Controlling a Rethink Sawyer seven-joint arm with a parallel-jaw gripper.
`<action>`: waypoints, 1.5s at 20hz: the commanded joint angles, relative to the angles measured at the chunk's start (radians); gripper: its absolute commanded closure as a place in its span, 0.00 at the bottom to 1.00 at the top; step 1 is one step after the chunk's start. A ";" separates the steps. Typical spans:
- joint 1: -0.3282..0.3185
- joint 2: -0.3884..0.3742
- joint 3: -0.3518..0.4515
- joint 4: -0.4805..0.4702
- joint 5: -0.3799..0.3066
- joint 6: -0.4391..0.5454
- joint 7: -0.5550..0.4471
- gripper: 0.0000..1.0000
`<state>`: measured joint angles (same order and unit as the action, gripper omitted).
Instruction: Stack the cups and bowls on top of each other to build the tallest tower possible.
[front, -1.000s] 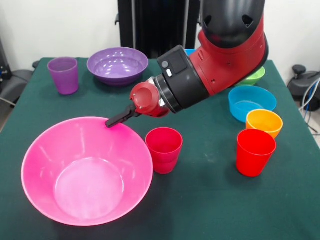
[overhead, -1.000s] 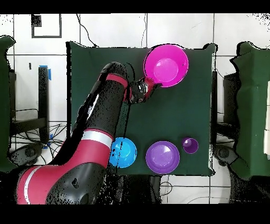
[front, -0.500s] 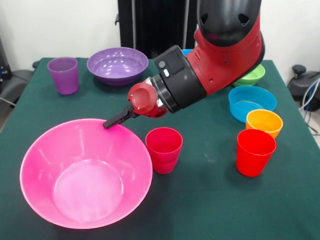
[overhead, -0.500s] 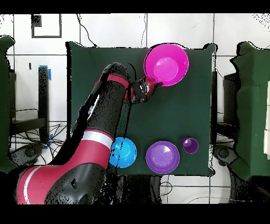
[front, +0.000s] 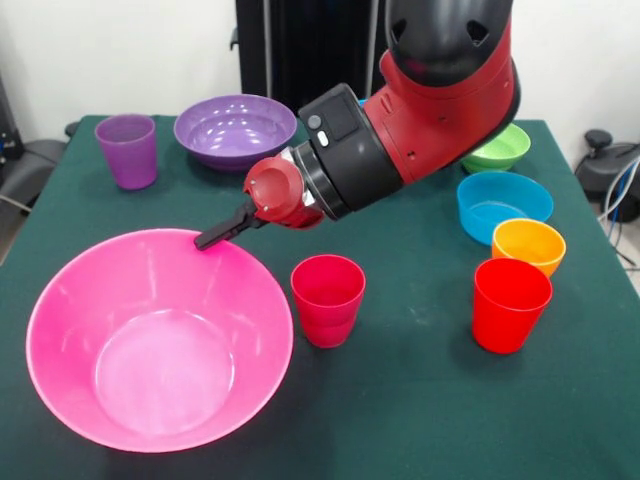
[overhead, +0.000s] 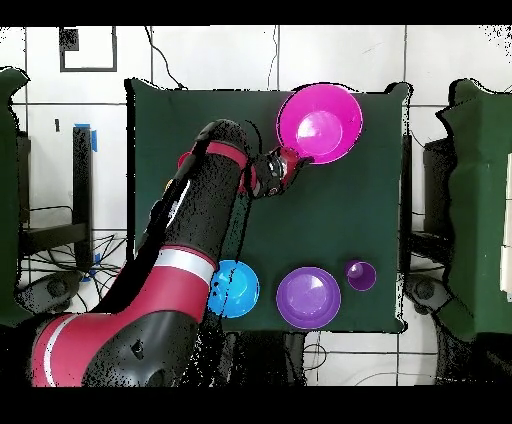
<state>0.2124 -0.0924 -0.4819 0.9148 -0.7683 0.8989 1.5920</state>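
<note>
1. Progress near zero, by the look of things: huge pink bowl (front: 160, 345) over the front left of the table (front: 420, 400), empty, nothing nested inside.
2. Just beside its right rim, magenta-pink cup (front: 327, 298), upright and alone; further right at the same depth, red cup (front: 511, 303), upright, with small orange cup (front: 528, 245) just behind it, touching or nearly so.
3. Dark fingers (front: 222, 232) at the pink bowl's far rim, reaching from the red wrist down and left; closed on the rim's edge, though only one dark bar shows. Overhead, gripper (overhead: 285, 163) at the same rim, on the side facing the arm.
4. Judged step in hand: carrying the pink bowl by its rim above the table.
5. Farther back on the right, cyan bowl (front: 503, 204), then green bowl (front: 500, 151), partly hidden behind the arm.
6. At the far left, large purple bowl (front: 235, 128) and translucent purple cup (front: 127, 149), apart from each other and well apart from the pink bowl.
7. Left to do: all stacking, every other bowl and cup loose on the table.
</note>
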 joint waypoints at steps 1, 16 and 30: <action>0.019 -0.016 0.047 0.068 -0.003 -0.097 0.170 1.00; 0.038 0.006 0.010 0.107 0.002 -0.135 0.232 1.00; 0.047 0.019 -0.005 0.085 0.003 -0.151 0.214 1.00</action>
<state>0.2527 -0.0826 -0.5439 0.9823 -0.7677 0.8311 1.6115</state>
